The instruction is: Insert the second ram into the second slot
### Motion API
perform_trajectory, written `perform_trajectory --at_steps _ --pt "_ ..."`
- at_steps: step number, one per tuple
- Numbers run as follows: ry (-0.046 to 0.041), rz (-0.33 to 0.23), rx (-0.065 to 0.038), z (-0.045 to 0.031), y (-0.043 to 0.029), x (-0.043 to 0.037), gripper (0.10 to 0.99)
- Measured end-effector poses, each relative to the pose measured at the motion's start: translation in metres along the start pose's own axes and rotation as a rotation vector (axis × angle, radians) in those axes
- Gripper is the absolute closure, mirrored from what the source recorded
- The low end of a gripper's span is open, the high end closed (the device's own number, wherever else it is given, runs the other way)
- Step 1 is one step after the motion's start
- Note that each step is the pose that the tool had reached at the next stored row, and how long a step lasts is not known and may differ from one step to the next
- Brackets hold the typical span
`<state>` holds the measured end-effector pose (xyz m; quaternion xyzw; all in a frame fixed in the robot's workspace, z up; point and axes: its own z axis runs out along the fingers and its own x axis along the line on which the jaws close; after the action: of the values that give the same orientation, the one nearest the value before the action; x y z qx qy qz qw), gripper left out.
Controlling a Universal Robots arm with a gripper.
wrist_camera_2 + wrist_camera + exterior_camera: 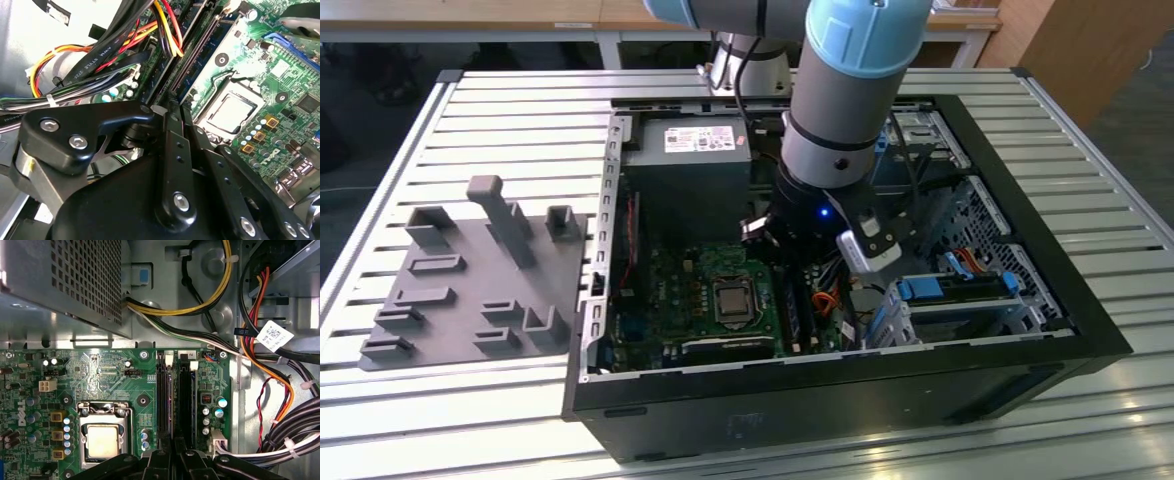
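My gripper [807,262] reaches down into the open computer case [1067,300], over the memory slots [797,310] beside the processor socket. In both wrist views its black fingers [160,457] stand close together on a thin dark stick, the second ram [172,400], seen edge-on. The ram [195,57] stands upright along the slots, between the two white end clips [168,359]. I cannot tell how deep it sits. My gripper [173,447] [176,112] grips it near one end.
The processor socket [102,437] lies beside the slots. Bundled cables [265,365] run close on the other side. The power supply [687,170] sits at the case's far end, blue drive brackets [954,290] on the exterior view's right. A grey fixture [467,290] lies outside the case.
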<state>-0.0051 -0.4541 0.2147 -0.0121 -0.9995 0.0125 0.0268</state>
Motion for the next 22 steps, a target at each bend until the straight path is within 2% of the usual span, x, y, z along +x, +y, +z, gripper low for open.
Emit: perform_trajectory --at_steps 11,18,19,20,22 --pt "0.0002 0.0 0.0 0.0049 0.0002 -0.0003 0.949" --pt "0.0 0.0 0.0 0.0053 0.0001 -0.0003 0.949" --pt "0.0001 0.0 0.0 0.0053 0.0001 -0.0003 0.937" --pt "0.0001 0.0 0.0 0.005 0.0001 -0.0003 0.875" --pt "0.0003 0.0 0.0 0.0029 0.0001 -0.0001 0.875"
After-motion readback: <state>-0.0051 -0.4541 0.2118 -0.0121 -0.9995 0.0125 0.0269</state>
